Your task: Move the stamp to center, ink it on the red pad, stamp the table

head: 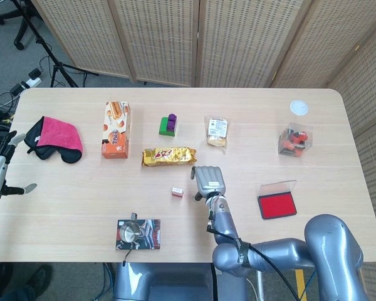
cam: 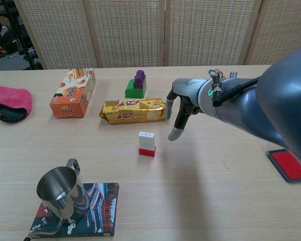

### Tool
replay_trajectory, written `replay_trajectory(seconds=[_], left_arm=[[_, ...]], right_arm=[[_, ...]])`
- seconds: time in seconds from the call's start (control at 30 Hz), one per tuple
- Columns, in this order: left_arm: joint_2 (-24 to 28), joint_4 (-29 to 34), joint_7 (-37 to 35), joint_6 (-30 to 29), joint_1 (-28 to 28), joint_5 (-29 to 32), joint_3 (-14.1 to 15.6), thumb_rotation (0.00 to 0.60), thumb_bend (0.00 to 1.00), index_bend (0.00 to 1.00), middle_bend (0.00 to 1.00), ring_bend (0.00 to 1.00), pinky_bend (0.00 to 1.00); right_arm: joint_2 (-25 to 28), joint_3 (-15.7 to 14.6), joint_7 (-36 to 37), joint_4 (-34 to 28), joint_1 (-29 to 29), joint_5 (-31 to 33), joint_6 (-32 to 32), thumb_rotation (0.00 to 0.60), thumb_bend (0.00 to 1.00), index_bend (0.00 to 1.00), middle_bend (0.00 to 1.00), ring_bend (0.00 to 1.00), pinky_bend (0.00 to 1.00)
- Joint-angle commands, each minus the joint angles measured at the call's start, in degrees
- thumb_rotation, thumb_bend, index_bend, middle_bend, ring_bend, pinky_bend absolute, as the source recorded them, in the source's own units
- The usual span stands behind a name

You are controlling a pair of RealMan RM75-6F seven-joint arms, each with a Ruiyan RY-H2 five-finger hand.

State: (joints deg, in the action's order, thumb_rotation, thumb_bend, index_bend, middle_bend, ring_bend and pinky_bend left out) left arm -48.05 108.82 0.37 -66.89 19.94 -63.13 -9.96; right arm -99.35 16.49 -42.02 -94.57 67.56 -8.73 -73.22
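Observation:
The stamp (head: pixel 177 192) (cam: pixel 147 143), a small white block with a red base, stands upright on the table. My right hand (head: pixel 207 181) (cam: pixel 182 111) hovers just right of it, fingers apart and pointing down, holding nothing. The red ink pad (head: pixel 277 206) (cam: pixel 290 164) lies with its clear lid raised at the right; in the chest view my right arm hides most of the lid. My left hand (head: pixel 1 174) hangs open off the table's left edge, seen only in the head view.
A yellow snack pack (head: pixel 169 155) lies just behind the stamp. An orange box (head: pixel 115 130), green and purple blocks (head: pixel 168 125), a wrapped bun (head: pixel 216 132), a pink cloth (head: pixel 53 137) and a clear box (head: pixel 294 140) stand further back. A steel jug on a coaster (cam: pixel 60 190) sits front left.

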Motion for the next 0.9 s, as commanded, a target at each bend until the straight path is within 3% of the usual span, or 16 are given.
replay_trajectory(seconds=[0.03, 0.4, 0.9], left_arm=[[0.0, 0.0, 0.1, 0.1, 0.0, 0.1, 0.0, 0.600, 0.09, 0.00, 0.00, 0.00, 0.00], [0.0, -0.2, -0.2, 1.1, 0.4, 0.7, -0.1, 0.600, 0.09, 0.00, 0.00, 0.00, 0.00], [0.2, -0.6, -0.8, 1.7, 0.5, 1.3, -0.4, 0.600, 0.10, 0.00, 0.00, 0.00, 0.00]], right_arm=[[-0.9, 0.8, -0.5, 0.9, -0.4, 0.5, 0.6, 0.600, 0.04, 0.40, 0.98, 1.00, 1.00], [-4.2, 4.0, -0.5, 5.1, -1.0, 2.7, 4.1, 0.600, 0.20, 0.42, 0.98, 1.00, 1.00], [-8.5, 6.5, -0.9, 11.1, -1.2, 2.1, 5.5, 0.600, 0.26, 0.47, 0.99, 1.00, 1.00]])
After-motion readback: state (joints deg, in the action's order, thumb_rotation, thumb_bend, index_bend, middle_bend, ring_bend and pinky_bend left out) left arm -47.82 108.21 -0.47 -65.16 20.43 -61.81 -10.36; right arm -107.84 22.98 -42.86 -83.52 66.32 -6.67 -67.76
